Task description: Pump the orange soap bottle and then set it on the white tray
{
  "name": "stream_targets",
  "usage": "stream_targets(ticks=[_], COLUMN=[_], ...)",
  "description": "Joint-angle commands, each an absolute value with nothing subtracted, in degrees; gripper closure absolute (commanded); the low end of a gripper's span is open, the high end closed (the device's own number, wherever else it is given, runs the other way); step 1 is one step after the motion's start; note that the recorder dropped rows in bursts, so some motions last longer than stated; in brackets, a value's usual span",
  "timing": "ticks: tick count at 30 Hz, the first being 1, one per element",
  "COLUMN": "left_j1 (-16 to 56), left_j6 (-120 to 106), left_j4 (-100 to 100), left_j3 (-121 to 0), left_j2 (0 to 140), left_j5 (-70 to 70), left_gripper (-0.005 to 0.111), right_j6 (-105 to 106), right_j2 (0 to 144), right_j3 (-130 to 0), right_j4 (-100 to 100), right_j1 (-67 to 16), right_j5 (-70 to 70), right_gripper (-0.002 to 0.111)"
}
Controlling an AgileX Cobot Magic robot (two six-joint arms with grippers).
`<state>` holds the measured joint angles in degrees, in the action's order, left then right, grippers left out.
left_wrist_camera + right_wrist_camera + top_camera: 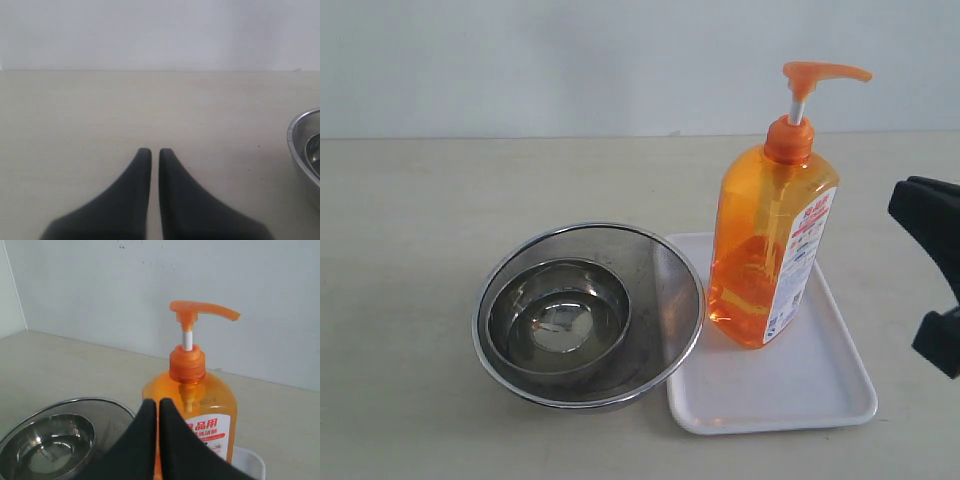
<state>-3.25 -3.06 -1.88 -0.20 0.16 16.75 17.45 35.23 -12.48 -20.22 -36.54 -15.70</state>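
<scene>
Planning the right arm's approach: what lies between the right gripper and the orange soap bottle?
No object: just bare white tray rim and table, clear in the exterior view.

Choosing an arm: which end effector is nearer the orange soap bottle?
Right. The right end effector, shut, faces the orange soap bottle from close by, not touching. The left end effector, shut, is farther off, past the steel bowl.

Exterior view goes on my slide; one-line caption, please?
Orange soap bottle stands upright on the white tray, beside two nested steel bowls on a pale table.
</scene>
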Motion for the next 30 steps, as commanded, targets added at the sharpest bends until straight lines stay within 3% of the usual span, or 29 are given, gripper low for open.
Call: stream_targets(ticks=[1, 4, 9, 11, 30], left_j1=[-3.4, -3.4, -3.4, -3.4, -3.4], left_j6=[-2.6, -2.6, -2.6, -2.6, -2.6], left_j4=[-2.1, -2.1, -2.1, -2.1, -2.1], left_j3=[0.0, 0.0, 0.0, 0.0, 0.0], left_j2=[0.0, 0.0, 0.0, 0.0, 0.0], left_j5=[16.3, 16.3, 16.3, 16.3, 16.3], left_gripper=[0.102, 0.102, 0.102, 0.102, 0.102], right_j6=[18.1, 16.9, 14.0, 12.8, 7.7], right_j2=[38.2, 40.9, 46.8, 50.2, 73.7], right_j3=[-12.7, -12.7, -12.7, -12.7, -12.7], right_j4=[-19.6, -16.5, -13.4, -13.1, -9.9], right_j1=[-36.6, -36.6, -36.6, -36.6, -36.6], right_j5=[-21.1, -26.1, -33.3, -36.8, -68.1], right_gripper=[0.101, 0.084, 0.043, 0.035, 0.035])
